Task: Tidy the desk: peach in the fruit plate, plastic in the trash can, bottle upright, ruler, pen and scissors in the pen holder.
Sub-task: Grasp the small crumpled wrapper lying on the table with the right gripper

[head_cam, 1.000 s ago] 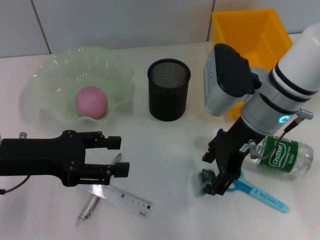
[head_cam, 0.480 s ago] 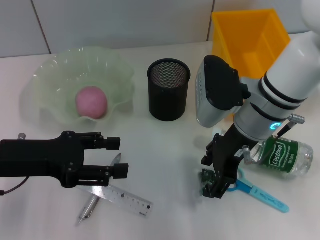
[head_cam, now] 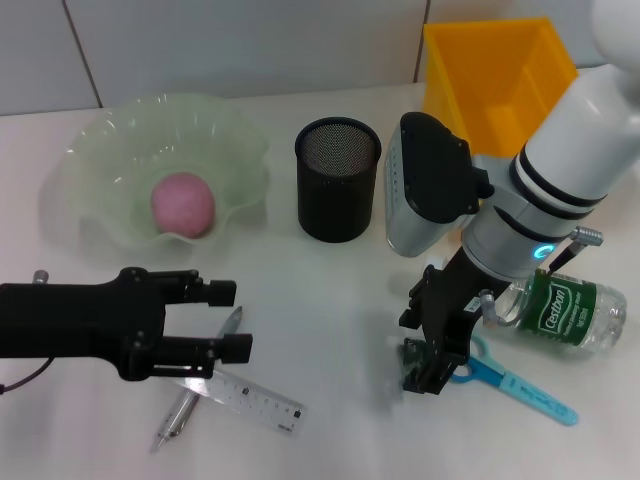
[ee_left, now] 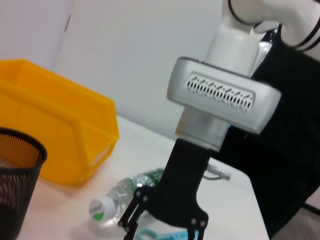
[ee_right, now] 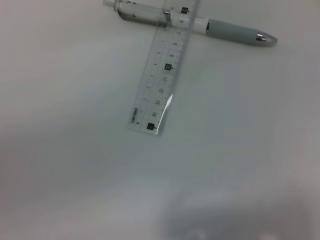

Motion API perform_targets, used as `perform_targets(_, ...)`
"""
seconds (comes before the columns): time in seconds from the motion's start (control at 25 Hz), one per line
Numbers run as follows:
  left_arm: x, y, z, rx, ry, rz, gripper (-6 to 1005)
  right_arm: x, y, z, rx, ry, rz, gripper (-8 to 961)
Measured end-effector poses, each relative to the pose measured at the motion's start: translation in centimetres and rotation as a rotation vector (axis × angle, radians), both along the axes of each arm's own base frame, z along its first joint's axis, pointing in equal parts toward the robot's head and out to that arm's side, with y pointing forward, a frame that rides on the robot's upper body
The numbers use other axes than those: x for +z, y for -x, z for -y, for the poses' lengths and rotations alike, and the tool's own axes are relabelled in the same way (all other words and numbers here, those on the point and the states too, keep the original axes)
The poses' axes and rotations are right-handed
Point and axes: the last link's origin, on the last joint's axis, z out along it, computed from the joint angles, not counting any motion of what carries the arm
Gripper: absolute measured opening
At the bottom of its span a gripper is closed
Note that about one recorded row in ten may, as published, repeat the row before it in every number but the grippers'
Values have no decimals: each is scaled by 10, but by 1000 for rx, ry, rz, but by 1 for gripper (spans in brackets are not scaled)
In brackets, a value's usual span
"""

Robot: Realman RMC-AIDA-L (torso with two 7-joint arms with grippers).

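The pink peach (head_cam: pixel 183 203) lies in the pale green fruit plate (head_cam: pixel 100 150). The black mesh pen holder (head_cam: pixel 337 180) stands at the middle back. The clear ruler (head_cam: pixel 245 393) lies across the pen (head_cam: pixel 180 412) at the front left; both show in the right wrist view, ruler (ee_right: pixel 167 70) and pen (ee_right: pixel 200 22). My left gripper (head_cam: pixel 228 320) is open, well above them. The green-labelled bottle (head_cam: pixel 560 312) lies on its side at the right. The blue scissors (head_cam: pixel 515 383) lie in front of it. My right gripper (head_cam: pixel 428 368) hangs low, open, at the scissors' handle end. I cannot make out the plastic.
The yellow bin (head_cam: pixel 500 70) stands at the back right, behind my right arm. The left wrist view shows the bin (ee_left: pixel 55 125), the pen holder (ee_left: pixel 15 175), the lying bottle (ee_left: pixel 125 192) and the right gripper (ee_left: pixel 165 225) over the table.
My right arm has shifted a little to the left, its gripper staying low by the scissors. My left gripper has drifted slightly down and left over the pen and ruler.
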Motion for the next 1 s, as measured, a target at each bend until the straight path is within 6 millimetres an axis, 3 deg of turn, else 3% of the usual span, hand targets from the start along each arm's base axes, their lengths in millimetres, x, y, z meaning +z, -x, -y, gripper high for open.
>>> perform_targets(0.44,2,11,-5,9,31,-167,777,-4,0,2,4,19,13,789)
perform_targets(1.0,7,6,-3,-10,48,-151,778,-6,0,1,3,16,12,784)
